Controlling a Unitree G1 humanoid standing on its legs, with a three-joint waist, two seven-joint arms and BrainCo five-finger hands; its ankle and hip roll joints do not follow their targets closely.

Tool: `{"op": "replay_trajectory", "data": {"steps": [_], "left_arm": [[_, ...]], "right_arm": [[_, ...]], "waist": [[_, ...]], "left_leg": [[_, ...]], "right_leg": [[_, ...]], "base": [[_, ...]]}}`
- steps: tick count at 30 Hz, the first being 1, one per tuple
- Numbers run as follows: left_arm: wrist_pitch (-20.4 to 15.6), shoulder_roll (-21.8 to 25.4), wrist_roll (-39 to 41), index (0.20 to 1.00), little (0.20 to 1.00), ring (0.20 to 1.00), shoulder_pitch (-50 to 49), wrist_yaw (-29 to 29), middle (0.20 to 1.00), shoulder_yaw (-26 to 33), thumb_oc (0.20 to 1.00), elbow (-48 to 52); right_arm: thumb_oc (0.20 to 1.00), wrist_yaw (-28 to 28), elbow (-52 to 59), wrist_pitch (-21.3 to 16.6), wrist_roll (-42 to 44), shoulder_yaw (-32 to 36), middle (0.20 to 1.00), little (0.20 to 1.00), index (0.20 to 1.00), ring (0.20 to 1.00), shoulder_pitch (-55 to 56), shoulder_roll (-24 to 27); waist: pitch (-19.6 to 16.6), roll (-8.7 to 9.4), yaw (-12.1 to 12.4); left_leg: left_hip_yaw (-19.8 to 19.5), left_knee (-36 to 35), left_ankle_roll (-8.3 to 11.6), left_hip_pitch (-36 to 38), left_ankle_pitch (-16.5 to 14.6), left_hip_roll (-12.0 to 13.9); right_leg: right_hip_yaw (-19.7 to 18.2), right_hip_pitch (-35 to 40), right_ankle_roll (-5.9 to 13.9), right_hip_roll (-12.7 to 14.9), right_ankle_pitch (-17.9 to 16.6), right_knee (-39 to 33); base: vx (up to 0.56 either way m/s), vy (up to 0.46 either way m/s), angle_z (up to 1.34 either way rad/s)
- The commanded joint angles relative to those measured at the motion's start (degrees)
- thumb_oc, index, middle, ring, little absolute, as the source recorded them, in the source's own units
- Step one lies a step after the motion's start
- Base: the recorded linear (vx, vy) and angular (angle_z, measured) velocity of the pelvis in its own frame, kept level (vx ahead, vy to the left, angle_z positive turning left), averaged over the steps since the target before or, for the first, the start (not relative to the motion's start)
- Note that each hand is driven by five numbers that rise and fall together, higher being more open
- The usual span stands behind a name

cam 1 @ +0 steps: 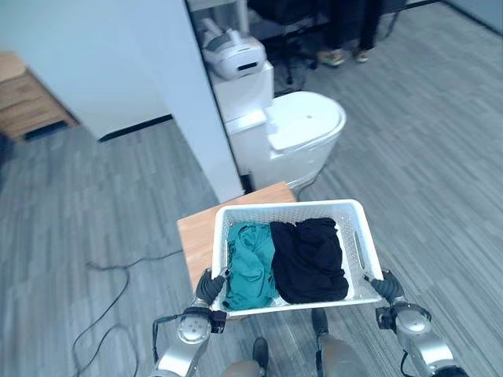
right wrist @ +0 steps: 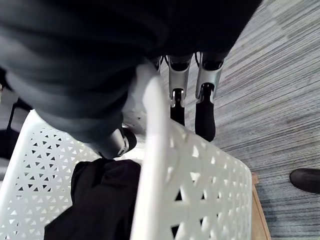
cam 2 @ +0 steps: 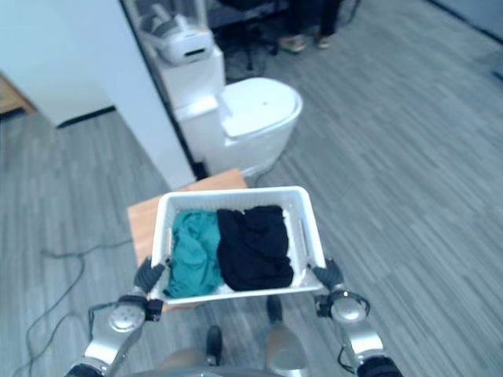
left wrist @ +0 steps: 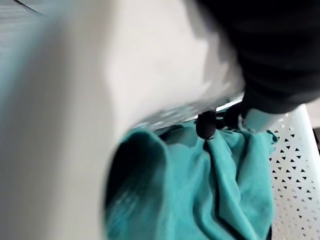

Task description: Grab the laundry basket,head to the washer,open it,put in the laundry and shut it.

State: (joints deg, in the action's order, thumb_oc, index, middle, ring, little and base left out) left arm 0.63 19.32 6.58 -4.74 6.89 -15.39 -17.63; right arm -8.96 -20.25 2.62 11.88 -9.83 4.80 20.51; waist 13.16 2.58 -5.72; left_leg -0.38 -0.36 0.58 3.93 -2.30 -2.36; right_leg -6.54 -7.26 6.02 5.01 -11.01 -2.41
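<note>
A white perforated laundry basket point(cam 1: 291, 206) sits between my two hands, over the near part of a small wooden table point(cam 1: 196, 236). It holds a teal garment point(cam 1: 250, 263) on the left and a black garment point(cam 1: 309, 259) on the right. My left hand point(cam 1: 211, 287) grips the basket's near left corner; its thumb point(left wrist: 206, 125) hooks over the rim onto the teal cloth point(left wrist: 220, 190). My right hand point(cam 1: 385, 287) grips the near right corner, thumb point(right wrist: 117, 142) inside the wall point(right wrist: 200, 180) and fingers point(right wrist: 205, 100) outside. A white toilet with a rounded lid point(cam 1: 302, 126) stands beyond the table.
A white partition wall point(cam 1: 181, 94) rises to the left of the toilet. A wooden drawer unit point(cam 1: 23, 98) stands far left. A person's legs point(cam 1: 346, 31) show at the back. Grey plank floor point(cam 1: 440, 157) lies open to the right.
</note>
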Motion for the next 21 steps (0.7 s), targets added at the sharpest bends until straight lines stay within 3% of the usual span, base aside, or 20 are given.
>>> {"op": "replay_trajectory", "data": {"steps": [1,3,5,6,7,8,10,13,16,18,19,21], "left_arm": [[-4.04,2.58,0.0,0.2,0.2,0.2,1.33,-0.71,0.2,2.86,0.2,3.95],[-4.28,2.86,-0.56,0.2,0.2,0.2,1.92,-0.48,0.2,2.65,0.2,4.76],[-4.68,3.26,-0.86,0.2,0.2,0.2,3.47,0.7,0.2,2.66,0.2,5.44],[-5.02,3.23,-1.3,0.2,0.2,0.2,4.7,1.89,0.2,2.63,0.2,5.85],[-5.23,3.04,-1.26,0.2,0.2,0.2,4.81,2.21,0.2,2.83,0.2,6.12],[-5.24,3.02,-1.26,0.2,0.2,0.2,4.81,2.22,0.2,2.82,0.2,6.11],[-5.51,2.51,-0.77,0.2,0.2,0.2,3.71,2.86,0.2,3.59,0.2,6.89],[-5.75,1.79,-0.16,0.2,0.2,0.2,2.2,2.91,0.2,3.95,0.2,6.82],[-5.57,0.61,0.38,0.2,0.2,0.2,1.24,1.99,0.2,3.68,0.2,5.52],[-5.86,-0.07,0.96,0.2,0.2,0.2,0.92,1.37,0.2,2.85,0.2,5.27],[-6.06,-0.47,1.57,0.2,0.2,0.2,1.08,1.71,0.2,2.15,0.2,5.24],[-6.31,-0.77,2.09,0.2,0.2,0.2,1.22,2.1,0.2,1.69,0.2,4.94]], "right_arm": [[0.2,5.4,7.3,-7.11,8.08,4.25,0.2,0.2,0.2,0.2,-3.59,0.67],[0.2,5.53,8.87,-7.35,8.21,4.56,0.2,0.2,0.2,0.2,-3.35,0.24],[0.2,5.72,10.74,-8.09,8.6,4.11,0.2,0.2,0.2,0.2,-3.7,-0.7],[0.2,6.18,12.88,-8.71,8.74,3.46,0.2,0.2,0.2,0.2,-3.52,-1.17],[0.2,6.54,13.53,-8.78,8.83,3.1,0.2,0.2,0.2,0.2,-3.18,-1.43],[0.2,6.53,13.57,-8.76,8.83,3.11,0.2,0.2,0.2,0.2,-3.14,-1.41],[0.2,7.28,15.08,-8.72,8.04,2.49,0.2,0.2,0.2,0.2,-2.88,-0.84],[0.2,7.73,15.75,-8.64,7.46,2.02,0.2,0.2,0.2,0.2,-2.39,-0.63],[0.2,8.02,16.32,-8.31,7.99,2.23,0.2,0.2,0.2,0.2,-1.25,-0.11],[0.2,7.63,16.7,-8.68,8.34,2.29,0.2,0.2,0.2,0.2,-1.09,0.97],[0.2,7.11,16.58,-8.45,8.35,1.84,0.2,0.2,0.2,0.2,-1.89,2.04],[0.2,6.7,16.33,-8.59,8.47,1.82,0.2,0.2,0.2,0.2,-2.16,2.38]], "waist": [[-2.62,0.83,-1.2],[-2.41,0.98,-1.5],[-1.47,0.98,-1.41],[-0.92,0.33,-0.78],[-0.96,0.1,-0.36],[-0.87,0.08,-0.36],[-1.81,-1.2,0.39],[-2.88,-1.39,0.54],[-4.21,-2.32,-0.36],[-3.64,-2.73,-0.61],[-2.48,-2.52,0.41],[-2.04,-2.55,0.95]], "left_leg": [[3.04,3.5,0.33,-3.06,-5.02,0.77],[5.39,2.74,-0.06,-2.83,-4.82,0.93],[9.79,2.01,-0.32,-2.55,-4.65,2.03],[14.19,1.69,-0.14,-1.74,-4.33,3.13],[16.49,1.61,0.03,-1.29,-4.16,3.63],[16.48,1.6,0.04,-1.17,-4.19,3.65],[21.92,0.93,0.27,0.84,-4.76,5.34],[25.07,0.27,0.39,1.85,-4.73,5.4],[26.38,3.88,1.19,2.87,-7.03,6.09],[26.55,13.62,3.03,1.27,-6.9,9.11],[23.51,22.97,4.83,-1.89,-3.78,11.18],[21.18,26.19,5.86,-3.72,-2.68,11.34]], "right_leg": [[1.76,-1.51,4.25,-3.25,6.78,1.88],[0.84,-2.82,4.93,-3.45,6.29,2.57],[5.38,-4.83,5.04,-2.41,7.03,4.21],[16.25,-4.59,3.58,0.36,9.39,5.97],[21.73,-4.2,2.89,2.02,10.12,6.91],[21.74,-4.12,2.89,2.01,10.2,7.0],[31.58,-2.39,2.48,5.21,12.24,10.29],[33.11,-0.33,2.86,5.61,12.12,8.65],[29.68,0.08,2.67,4.11,12.14,6.77],[28.17,2.55,1.62,2.27,12.99,4.35],[26.75,4.87,0.27,1.0,13.81,2.75],[26.69,5.9,-0.55,0.24,14.1,1.8]], "base": [[-0.13,0.124,-1.1],[-0.14,0.09,-1.33],[-0.19,0.03,-2.04],[-0.13,-0.027,-1.78],[-0.07,-0.028,-1.94],[-0.03,-0.048,-1.58],[0.06,-0.096,-1.78],[0.13,-0.135,-1.54],[0.28,-0.176,-0.81],[0.25,-0.245,-0.53],[0.21,-0.236,-0.77],[0.14,-0.162,-0.84]]}}
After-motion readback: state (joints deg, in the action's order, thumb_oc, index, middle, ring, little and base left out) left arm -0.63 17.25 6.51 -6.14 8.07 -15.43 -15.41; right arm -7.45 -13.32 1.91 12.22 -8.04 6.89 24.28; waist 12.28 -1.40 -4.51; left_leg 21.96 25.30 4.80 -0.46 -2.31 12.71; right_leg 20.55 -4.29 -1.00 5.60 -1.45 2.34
